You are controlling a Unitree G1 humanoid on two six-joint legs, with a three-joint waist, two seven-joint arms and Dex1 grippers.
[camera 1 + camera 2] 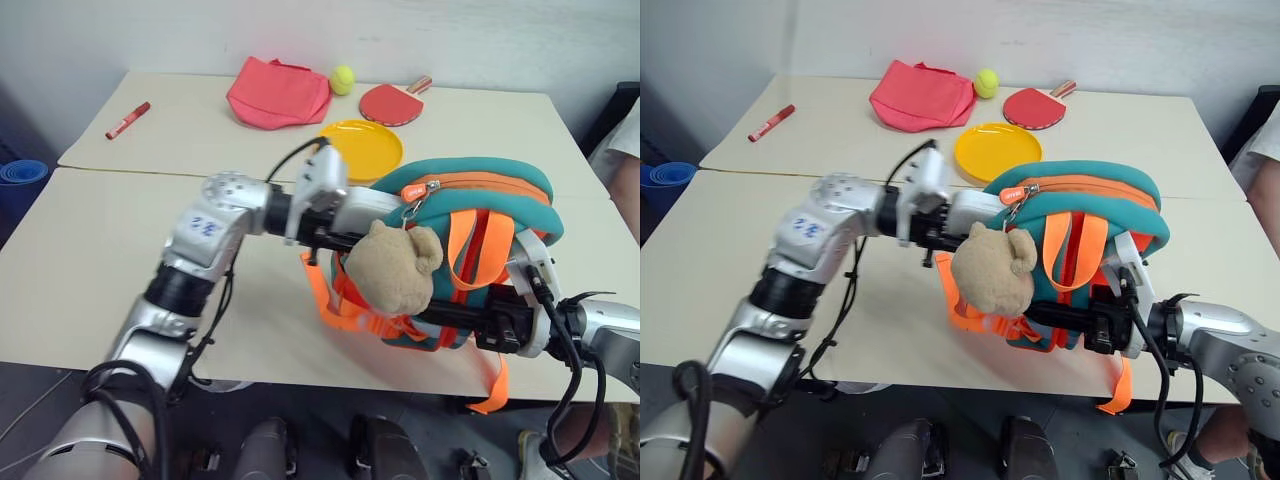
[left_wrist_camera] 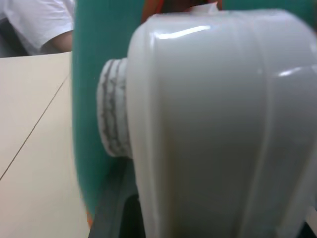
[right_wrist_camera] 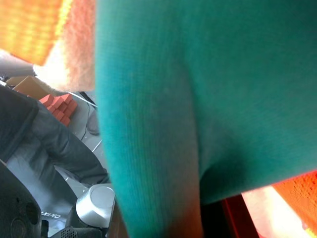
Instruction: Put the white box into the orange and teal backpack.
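Note:
The orange and teal backpack (image 1: 480, 200) stands raised at the table's front right, its orange zipper line on top and a tan plush bear charm (image 1: 392, 265) hanging on its front. My right gripper (image 1: 440, 322) reaches in from the right, shut on the backpack's lower part. My left gripper (image 1: 338, 228) points right, shut on the white box (image 1: 364, 204). The box's far end meets the teal top beside the zipper pull. In the left wrist view the white box (image 2: 223, 129) sits right against the teal fabric (image 2: 96, 74).
At the back of the table lie a pink-red fabric bag (image 1: 278, 92), a tennis ball (image 1: 342, 79), a red paddle (image 1: 392, 103), a yellow plate (image 1: 362, 148) and a red marker (image 1: 128, 120). A person in white (image 1: 622, 160) stands at the right edge.

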